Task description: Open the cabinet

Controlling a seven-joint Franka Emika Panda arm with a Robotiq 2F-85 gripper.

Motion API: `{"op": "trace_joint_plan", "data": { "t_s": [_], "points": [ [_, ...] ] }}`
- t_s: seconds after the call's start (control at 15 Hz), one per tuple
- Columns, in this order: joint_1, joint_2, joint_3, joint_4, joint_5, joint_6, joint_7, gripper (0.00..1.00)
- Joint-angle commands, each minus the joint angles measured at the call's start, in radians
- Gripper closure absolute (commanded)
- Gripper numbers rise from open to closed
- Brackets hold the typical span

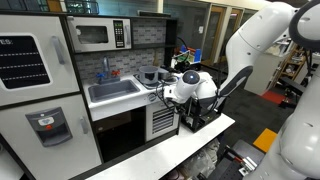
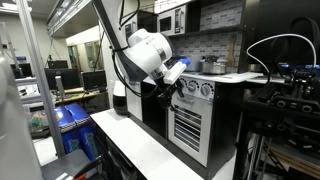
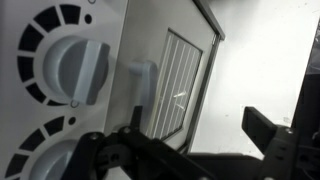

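Note:
The cabinet is the small oven-like compartment of the white toy kitchen, and its white door has grey horizontal stripes. It shows in both exterior views [image 1: 162, 122] [image 2: 188, 130]. In the wrist view the striped door panel [image 3: 182, 85] and its white handle [image 3: 140, 80] fill the middle, beside two round white knobs [image 3: 75, 65]. The door looks shut. My gripper [image 3: 185, 150] is open and empty. Its dark fingers sit close in front of the door near the handle, also in both exterior views [image 1: 190, 108] [image 2: 172, 92]. I cannot tell whether a finger touches the handle.
A sink [image 1: 112, 90] sits above a wider dark compartment [image 1: 122, 135]. A microwave [image 1: 98, 35] hangs above, and a toy fridge [image 1: 35, 95] stands beside them. A pot [image 2: 212, 66] rests on the stove top. A white table edge [image 2: 140, 150] runs in front.

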Motion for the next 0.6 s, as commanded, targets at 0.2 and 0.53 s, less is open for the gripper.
{"op": "trace_joint_plan", "data": {
  "t_s": [0.2, 0.53],
  "points": [
    [-0.006, 0.049, -0.014, 0.048, -0.101, 0.028, 0.100, 0.00],
    [-0.008, 0.065, -0.019, 0.055, -0.141, 0.038, 0.149, 0.00]
  ]
}}
